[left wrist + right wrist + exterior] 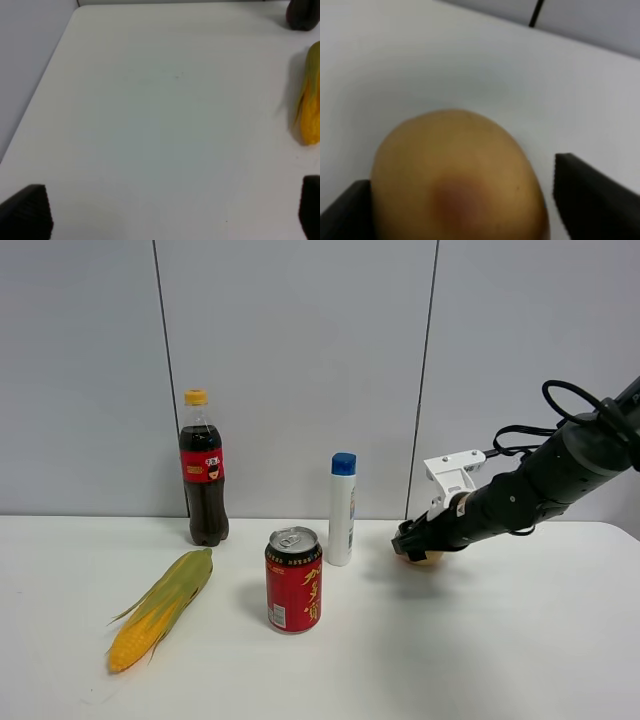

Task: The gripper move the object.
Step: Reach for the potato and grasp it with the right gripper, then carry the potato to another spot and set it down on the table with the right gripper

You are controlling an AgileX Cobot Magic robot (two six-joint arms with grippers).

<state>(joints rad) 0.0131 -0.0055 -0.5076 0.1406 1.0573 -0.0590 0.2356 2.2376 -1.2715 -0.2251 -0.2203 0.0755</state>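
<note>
While the bottle [203, 430] holds dark cola [206, 512], the right gripper [413, 542] straddles the object [456, 175]; jaws slightly open.

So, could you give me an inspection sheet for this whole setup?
Surface: white table, no spills seen.
Job's things: tan-orange fruit, straddled by the right gripper.
Clutter: corn cob, red can, cola bottle, white bottle with blue cap.
Grippers: right gripper open, gap on one side of the fruit; left gripper open, holding nothing.
Cables: black cables looping above the right arm.
Surroundings: grey panelled wall.
</note>
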